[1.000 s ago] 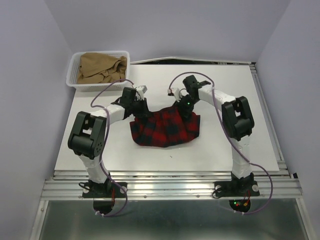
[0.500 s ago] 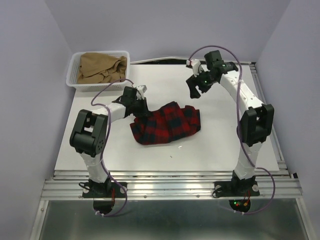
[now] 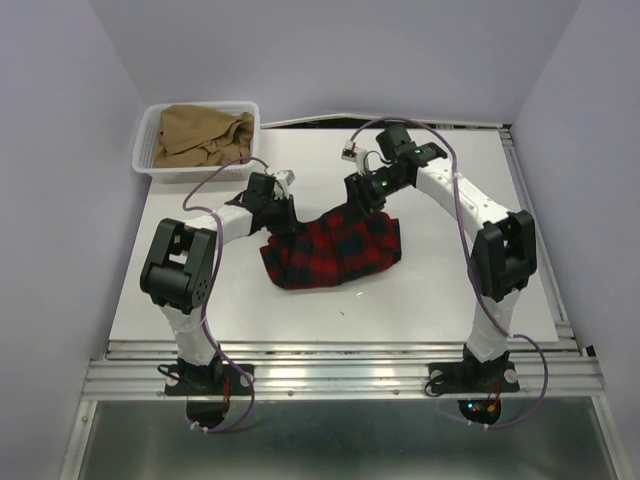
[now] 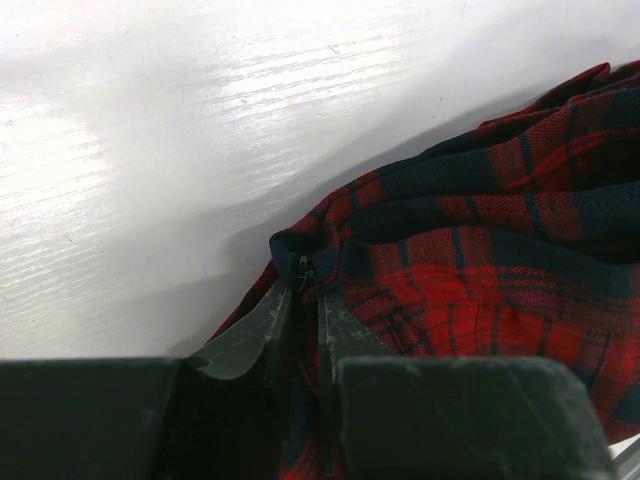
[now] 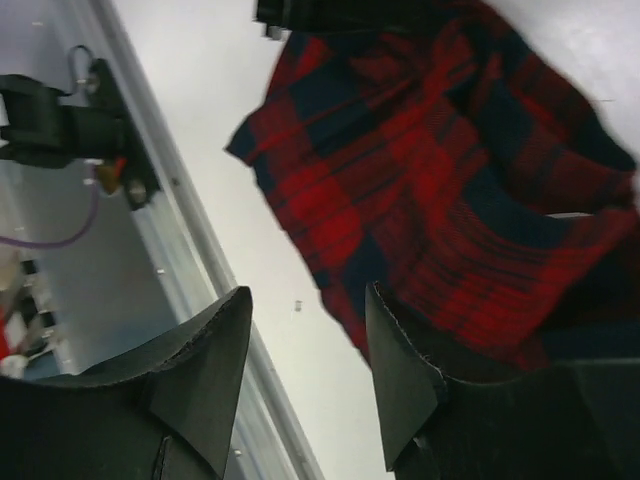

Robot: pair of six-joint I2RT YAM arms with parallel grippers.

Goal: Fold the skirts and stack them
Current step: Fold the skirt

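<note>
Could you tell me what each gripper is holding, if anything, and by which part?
Left gripper pinches the plaid skirt at its zipper corner; right gripper holds nothing, jaws apart.

Bright even light, table [image 4: 150, 120] glare, foregrounds seemingly soft.

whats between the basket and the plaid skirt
In the top view, only the left claw, pinching the plaid skirt, and its purple cable over white table.

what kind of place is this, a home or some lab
Most likely a robotics lab test cell: a left arm and right arm bolted to a metal rail, a white table boxed in by plain walls, with a plaid skirt as the work item.
</note>
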